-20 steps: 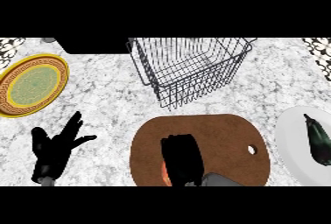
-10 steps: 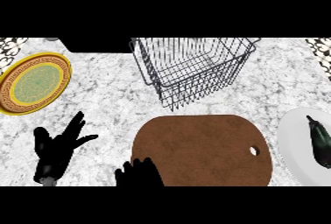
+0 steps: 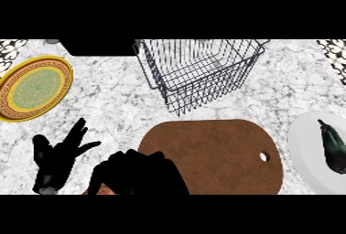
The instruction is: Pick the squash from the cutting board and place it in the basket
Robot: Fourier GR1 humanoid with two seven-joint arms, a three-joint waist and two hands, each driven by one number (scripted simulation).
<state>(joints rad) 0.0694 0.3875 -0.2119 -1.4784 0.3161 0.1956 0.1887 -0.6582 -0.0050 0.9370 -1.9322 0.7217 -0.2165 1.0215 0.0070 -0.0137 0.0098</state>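
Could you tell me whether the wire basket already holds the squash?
No: the wire basket shows only its bare mesh with counter beneath, and an orange sliver peeks out under the right hand near the cutting board.

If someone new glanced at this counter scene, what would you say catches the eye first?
Probably the wire basket at the top centre, with the brown cutting board bare in front of it. At the lower edge the right hand is curled round something orange, largely hidden, beside the board's left end, while the left hand rests open further left. A yellow plate sits far left and a dark eggplant on a white plate far right.
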